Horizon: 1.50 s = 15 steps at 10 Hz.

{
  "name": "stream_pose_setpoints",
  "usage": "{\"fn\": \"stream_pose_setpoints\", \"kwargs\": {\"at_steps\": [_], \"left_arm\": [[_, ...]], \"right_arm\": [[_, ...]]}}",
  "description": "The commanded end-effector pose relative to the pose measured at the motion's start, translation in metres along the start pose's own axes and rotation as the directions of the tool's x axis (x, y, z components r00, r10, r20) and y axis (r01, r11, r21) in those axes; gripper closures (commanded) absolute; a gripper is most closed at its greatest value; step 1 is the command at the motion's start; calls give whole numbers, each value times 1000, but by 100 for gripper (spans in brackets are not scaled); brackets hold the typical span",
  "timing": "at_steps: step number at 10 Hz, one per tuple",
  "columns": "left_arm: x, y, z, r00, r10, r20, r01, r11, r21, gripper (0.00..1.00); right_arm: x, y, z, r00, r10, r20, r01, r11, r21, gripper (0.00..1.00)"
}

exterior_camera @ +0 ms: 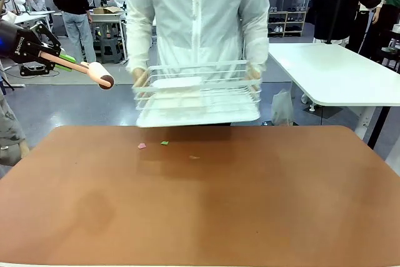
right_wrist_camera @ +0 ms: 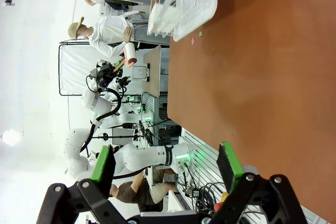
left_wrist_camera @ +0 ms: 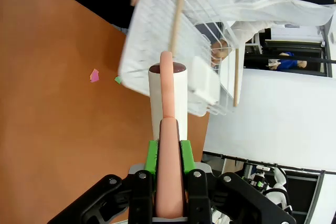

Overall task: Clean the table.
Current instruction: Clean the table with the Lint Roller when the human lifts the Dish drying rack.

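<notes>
The reddish-brown table (exterior_camera: 206, 211) spreads across the front view. Near its far edge lie a pink scrap (exterior_camera: 142, 146), a green scrap (exterior_camera: 164, 143) and a tan scrap (exterior_camera: 194, 157). My left gripper (exterior_camera: 55, 57) hovers above the table's far left, shut on the pink handle of a lint roller (exterior_camera: 94, 72) whose white roll points toward the person. In the left wrist view the roller (left_wrist_camera: 168, 98) rises from that gripper (left_wrist_camera: 168, 156), with the pink scrap (left_wrist_camera: 94, 75) to its left. My right gripper (right_wrist_camera: 165, 153) stands open beside the table (right_wrist_camera: 262, 66), holding nothing.
A person in a white jacket holds a white wire basket (exterior_camera: 197, 92) in both hands above the table's far edge; it is blurred. A white-topped table (exterior_camera: 337, 73) stands at the back right. Other people stand farther off.
</notes>
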<state>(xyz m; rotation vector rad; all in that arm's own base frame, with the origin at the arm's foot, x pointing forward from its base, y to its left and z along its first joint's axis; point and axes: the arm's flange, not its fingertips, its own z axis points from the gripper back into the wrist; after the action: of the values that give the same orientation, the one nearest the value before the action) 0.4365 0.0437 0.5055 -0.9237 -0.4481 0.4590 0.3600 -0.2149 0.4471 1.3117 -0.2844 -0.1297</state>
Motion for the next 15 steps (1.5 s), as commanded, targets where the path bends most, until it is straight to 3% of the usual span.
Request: {"fn": "stream_pose_setpoints", "kwargs": {"at_steps": [1, 11, 12, 13, 15], "left_arm": [[0, -1, 1, 1000, -1, 2, 1, 1000, 0, 94], [0, -1, 1, 1000, -1, 2, 1, 1000, 0, 94], [0, 0, 0, 1000, 0, 0, 0, 1000, 0, 79], [6, -8, 4, 994, -95, -45, 95, 995, -10, 79], [43, -29, 10, 973, -146, -177, 152, 988, 20, 79]], "right_arm": [[0, 2, 1, 1000, 7, 4, -7, 1000, 5, 0], [0, 2, 1, 1000, 7, 4, -7, 1000, 5, 0], [0, 2, 1, 1000, 7, 4, -7, 1000, 5, 0], [0, 2, 1, 1000, 7, 4, -7, 1000, 5, 0], [0, 2, 1, 1000, 7, 4, -7, 1000, 5, 0]]}}
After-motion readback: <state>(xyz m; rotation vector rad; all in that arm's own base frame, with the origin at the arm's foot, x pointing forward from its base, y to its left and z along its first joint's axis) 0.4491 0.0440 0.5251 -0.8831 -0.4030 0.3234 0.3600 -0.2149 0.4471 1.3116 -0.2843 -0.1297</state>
